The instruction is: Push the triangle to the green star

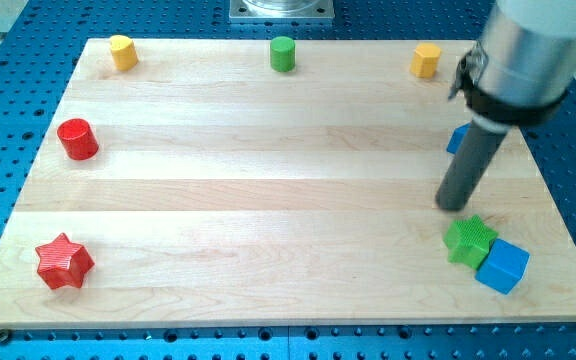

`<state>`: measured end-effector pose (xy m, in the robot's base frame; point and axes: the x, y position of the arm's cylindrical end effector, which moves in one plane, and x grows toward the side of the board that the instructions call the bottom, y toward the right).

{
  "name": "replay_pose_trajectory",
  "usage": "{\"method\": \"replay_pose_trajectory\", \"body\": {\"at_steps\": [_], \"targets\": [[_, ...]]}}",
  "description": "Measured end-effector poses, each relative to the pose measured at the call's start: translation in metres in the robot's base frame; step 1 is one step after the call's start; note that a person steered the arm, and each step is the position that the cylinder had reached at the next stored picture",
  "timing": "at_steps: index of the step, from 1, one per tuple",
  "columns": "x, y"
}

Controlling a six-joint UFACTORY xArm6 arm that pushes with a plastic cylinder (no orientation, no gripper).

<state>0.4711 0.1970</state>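
Pale wooden bench (268, 200) lies on a blue perforated base. My tip (454, 205) rests at right, just above the green star (470, 241), which touches a blue cube (502, 266) at lower right. A blue block (457, 139), likely the triangle, hides behind my rod, so I probably came to push it down. No claw exists here. Elsewhere sit a red star (64, 261), red cylinder (77, 138), green cylinder (283, 53) and two yellow blocks (122, 51).
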Motion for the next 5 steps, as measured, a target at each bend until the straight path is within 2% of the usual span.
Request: {"method": "replay_pose_trajectory", "body": {"at_steps": [1,2,3,4,5], "targets": [[-0.044,0.078],[-0.050,0.092],[-0.110,0.089],[-0.127,0.056],[-0.097,0.021]]}}
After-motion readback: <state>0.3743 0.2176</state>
